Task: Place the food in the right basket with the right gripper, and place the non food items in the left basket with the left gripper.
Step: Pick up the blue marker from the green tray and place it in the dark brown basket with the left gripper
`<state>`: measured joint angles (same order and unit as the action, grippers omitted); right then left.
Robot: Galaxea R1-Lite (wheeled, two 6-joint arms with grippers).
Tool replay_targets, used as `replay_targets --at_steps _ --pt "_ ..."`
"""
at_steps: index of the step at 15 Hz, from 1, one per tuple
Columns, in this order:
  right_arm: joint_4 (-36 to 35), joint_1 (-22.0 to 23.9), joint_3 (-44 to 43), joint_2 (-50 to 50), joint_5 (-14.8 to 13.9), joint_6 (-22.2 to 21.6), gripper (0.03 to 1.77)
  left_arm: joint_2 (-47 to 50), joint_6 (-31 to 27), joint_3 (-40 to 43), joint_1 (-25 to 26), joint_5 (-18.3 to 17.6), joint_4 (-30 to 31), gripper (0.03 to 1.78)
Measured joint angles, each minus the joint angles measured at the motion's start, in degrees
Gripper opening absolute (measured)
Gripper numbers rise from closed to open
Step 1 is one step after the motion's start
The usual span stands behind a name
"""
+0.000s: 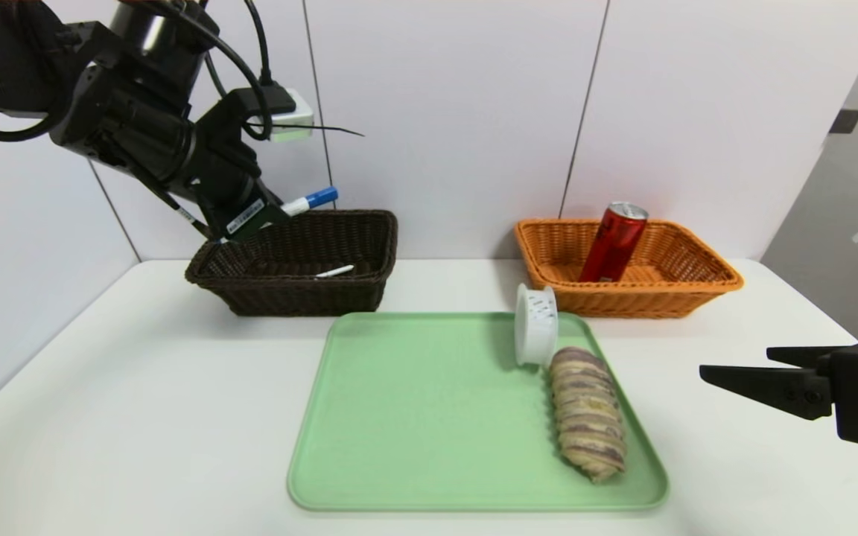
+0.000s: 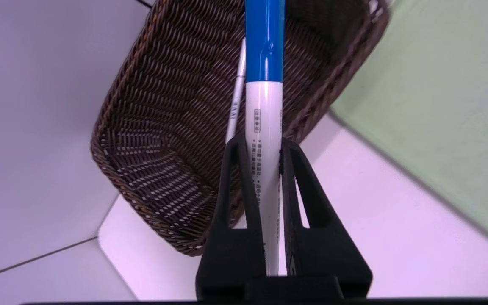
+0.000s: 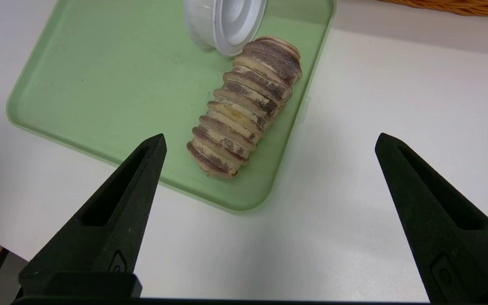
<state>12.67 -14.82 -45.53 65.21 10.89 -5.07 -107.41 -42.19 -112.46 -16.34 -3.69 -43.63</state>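
The sort looks past halfway. On the desk, the green tray still needs emptying: the bread-like roll lies along its right side, and the white tub sits on edge at its far right, just beside the roll's far end. At far right, the orange basket holds the red can, so one food item is in. At far left, the dark basket has a slim white pen inside. The left tool grips the blue-capped marker over that basket; its release remains. The right tool, open and holding nothing, waits right of the tray, with the roll probably its job.
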Motion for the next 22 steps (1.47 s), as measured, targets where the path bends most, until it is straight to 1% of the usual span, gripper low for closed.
replay_targets --at_steps 2,3,5,6,8,10,16,17,19,21,22 --pt "0.0 0.0 0.1 -0.1 -0.1 0.1 1.7 -2.5 -4.5 -0.1 1.9 0.0 2.4 0.18" --pt "0.0 0.0 0.1 -0.1 -0.1 0.1 1.7 -3.9 -5.9 -0.1 2.7 0.1 4.9 0.19" --pt "0.0 -0.2 0.0 -0.2 -0.3 0.2 1.7 -6.8 -6.7 -0.1 3.8 0.5 10.1 0.18" --pt "0.0 -0.2 0.0 -0.2 -0.4 0.2 1.7 -8.1 -6.9 -0.1 4.1 1.3 12.5 0.19" --pt "0.1 -0.3 0.0 -0.6 -0.5 0.2 1.7 -11.0 -7.4 -0.1 4.5 4.0 15.8 0.19" --pt "0.1 -0.3 0.3 -1.0 -0.6 0.1 1.7 -13.4 -7.2 0.0 5.0 4.9 16.5 0.18" --pt "0.2 -0.3 0.6 -2.2 -0.6 0.1 1.7 -16.7 -6.8 -0.3 5.9 5.0 17.6 0.19" --pt "0.2 -0.3 0.7 -2.3 -0.6 0.1 1.7 -16.8 -6.8 -0.4 5.9 5.1 17.6 0.27" --pt "0.1 -0.3 0.7 -2.5 -0.6 0.1 1.7 -17.0 -6.7 -0.5 5.9 5.1 17.8 0.59" --pt "0.1 -0.3 0.7 -2.6 -0.6 0.0 1.7 -17.1 -5.3 -0.5 5.9 5.1 18.4 0.85" --pt "0.1 -0.3 0.7 -2.6 -0.6 0.0 1.7 -17.0 -4.2 -0.5 5.9 5.1 18.4 0.94"
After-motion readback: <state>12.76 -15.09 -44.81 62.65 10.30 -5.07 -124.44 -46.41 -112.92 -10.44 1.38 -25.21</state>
